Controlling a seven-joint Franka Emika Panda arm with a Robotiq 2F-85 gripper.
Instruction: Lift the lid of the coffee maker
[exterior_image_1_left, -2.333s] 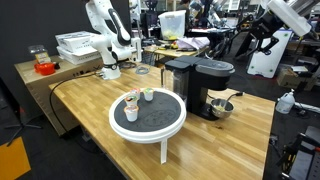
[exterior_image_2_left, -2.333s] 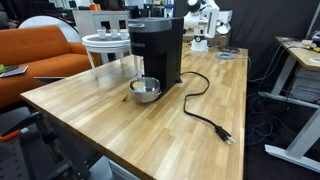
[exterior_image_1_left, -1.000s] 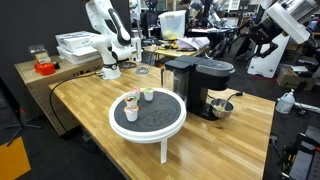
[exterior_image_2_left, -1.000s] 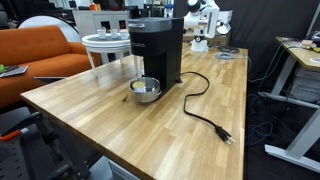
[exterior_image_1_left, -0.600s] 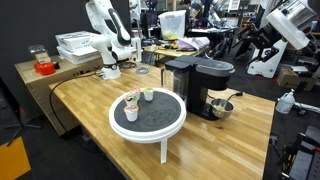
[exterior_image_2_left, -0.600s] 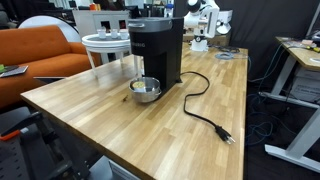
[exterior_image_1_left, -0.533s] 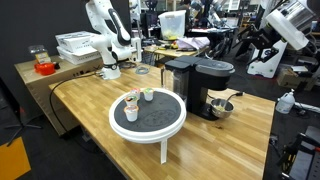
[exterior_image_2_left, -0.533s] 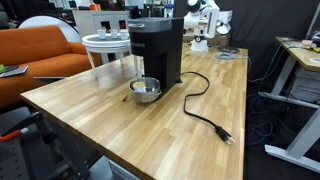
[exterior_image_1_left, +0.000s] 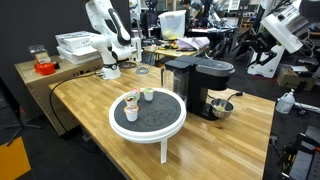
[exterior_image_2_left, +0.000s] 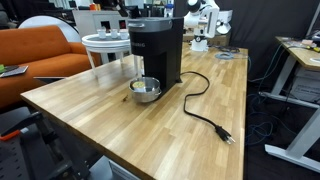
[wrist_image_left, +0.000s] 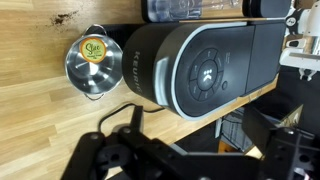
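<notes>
The black coffee maker (exterior_image_1_left: 203, 86) stands on the wooden table; it also shows in an exterior view (exterior_image_2_left: 160, 50). Its lid (exterior_image_1_left: 213, 68), a flat dark panel with a silvery rim, lies shut. In the wrist view I look down on the lid (wrist_image_left: 205, 70), with buttons in its middle. My gripper (exterior_image_1_left: 263, 46) hangs high in the air, well off to the side of the machine and apart from it. In the wrist view its two dark fingers (wrist_image_left: 197, 124) stand wide apart with nothing between them.
A steel bowl (wrist_image_left: 92, 66) holding a yellow-green pod sits under the machine's head. A power cord (exterior_image_2_left: 205, 110) trails over the wood. A round white side table (exterior_image_1_left: 147, 125) carries small cups. Another white arm (exterior_image_1_left: 105, 35) stands at the back.
My arm has come down a little and shifted slightly toward the coffee maker. The lid, bowl and cups have not moved.
</notes>
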